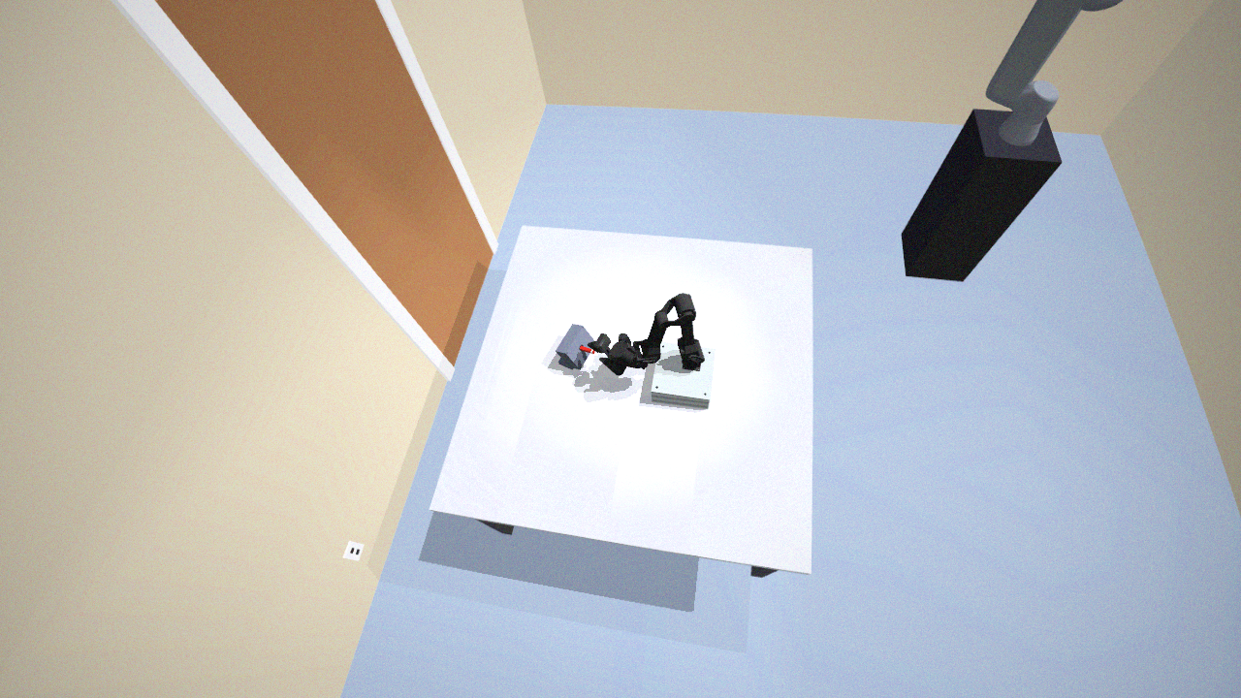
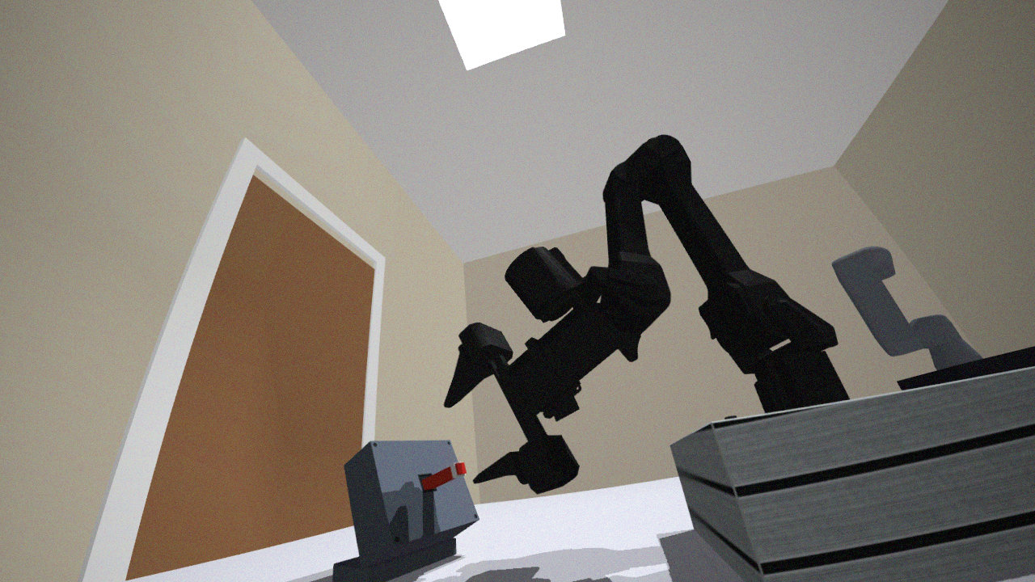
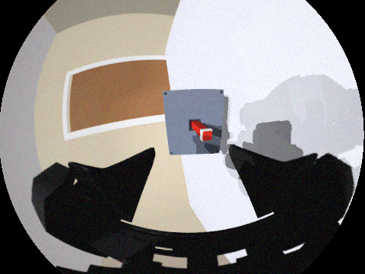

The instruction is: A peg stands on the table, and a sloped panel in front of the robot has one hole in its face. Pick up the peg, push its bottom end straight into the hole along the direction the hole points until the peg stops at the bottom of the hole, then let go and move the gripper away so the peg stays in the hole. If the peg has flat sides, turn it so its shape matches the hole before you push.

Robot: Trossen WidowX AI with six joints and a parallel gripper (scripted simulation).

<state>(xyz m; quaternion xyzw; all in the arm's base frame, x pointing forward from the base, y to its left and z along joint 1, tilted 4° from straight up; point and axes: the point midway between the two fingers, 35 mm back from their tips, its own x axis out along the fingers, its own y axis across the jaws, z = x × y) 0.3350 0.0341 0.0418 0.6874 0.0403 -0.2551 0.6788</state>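
Observation:
The red peg (image 1: 585, 349) (image 2: 438, 478) (image 3: 198, 129), square in section with a white band near its outer end, has its inner end in the dark square hole (image 3: 191, 122) of the grey sloped panel (image 1: 573, 339) (image 2: 394, 457) (image 3: 176, 106). Much of it sticks out, and in the wrist view it slants toward the lower right. Its inner end is hidden, so its depth cannot be told. My gripper (image 1: 595, 354) (image 2: 461, 443) (image 3: 192, 151) is wide open and empty. Its fingertips are back from the panel, clear of the peg.
The arm's layered base block (image 1: 681, 384) (image 2: 868, 474) stands behind the gripper on the white table (image 1: 555, 468). A grey arm on a black pedestal (image 1: 980, 207) stands off the table. A brown door (image 1: 347, 130) (image 2: 268, 361) (image 3: 118, 95) is in the wall beyond the panel.

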